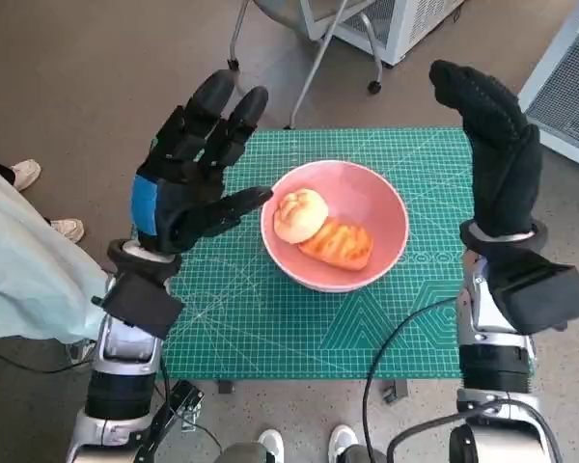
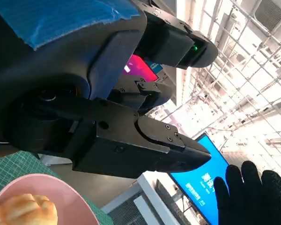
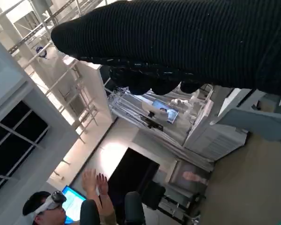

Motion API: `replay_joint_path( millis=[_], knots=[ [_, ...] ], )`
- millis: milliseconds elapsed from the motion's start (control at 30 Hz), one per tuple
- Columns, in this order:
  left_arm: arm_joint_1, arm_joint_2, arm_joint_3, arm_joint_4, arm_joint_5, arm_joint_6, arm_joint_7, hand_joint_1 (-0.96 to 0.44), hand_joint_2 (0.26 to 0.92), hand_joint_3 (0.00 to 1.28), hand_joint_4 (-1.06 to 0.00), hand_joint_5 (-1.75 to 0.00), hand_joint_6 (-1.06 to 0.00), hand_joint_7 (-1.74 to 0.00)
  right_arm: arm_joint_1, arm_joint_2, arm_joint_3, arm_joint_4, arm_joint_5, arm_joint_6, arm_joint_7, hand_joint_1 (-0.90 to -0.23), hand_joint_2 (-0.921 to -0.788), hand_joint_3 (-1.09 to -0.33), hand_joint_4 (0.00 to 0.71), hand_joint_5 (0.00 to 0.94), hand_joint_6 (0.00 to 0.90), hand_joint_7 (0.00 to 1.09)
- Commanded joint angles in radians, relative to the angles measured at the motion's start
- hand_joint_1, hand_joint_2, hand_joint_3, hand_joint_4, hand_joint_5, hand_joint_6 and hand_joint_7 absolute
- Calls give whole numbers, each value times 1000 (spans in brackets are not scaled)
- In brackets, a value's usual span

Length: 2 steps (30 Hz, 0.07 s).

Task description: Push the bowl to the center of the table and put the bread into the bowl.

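Pink round bowl point(image 1: 335, 224) sits near centre of green-matted worktop point(image 1: 270, 328), two bread rolls point(image 1: 322, 230) inside. Left hand point(image 1: 195, 169) at 9 o'clock, right hand point(image 1: 492, 145) at 3: fingers spread, holding nothing. Task looks complete; next, retract.

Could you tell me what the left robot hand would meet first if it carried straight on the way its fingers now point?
Probably nothing on the table. The left robot hand is raised, fingers pointing toward the mat's far edge and the bare floor, left of the pink bowl. Height is hard to judge.
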<state>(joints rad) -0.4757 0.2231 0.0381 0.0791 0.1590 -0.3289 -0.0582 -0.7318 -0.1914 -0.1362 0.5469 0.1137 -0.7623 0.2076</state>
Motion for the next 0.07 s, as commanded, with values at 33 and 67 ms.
replay_joint_path(
  millis=[33, 67],
  knots=[
    [-1, -17, -8, -11, 7, 4, 24, -34, 921, 24, -375, -8, -465, -1, 2, -4, 7, 12, -7, 19, 6, -605, -921, -701, 369, 5, 109, 680],
    [-1, -20, -9, -13, 8, 4, 27, -32, 921, 25, -376, -8, -465, -1, 3, -3, 9, 9, -6, 20, 7, -606, -921, -702, 368, 5, 109, 681]
  ],
)
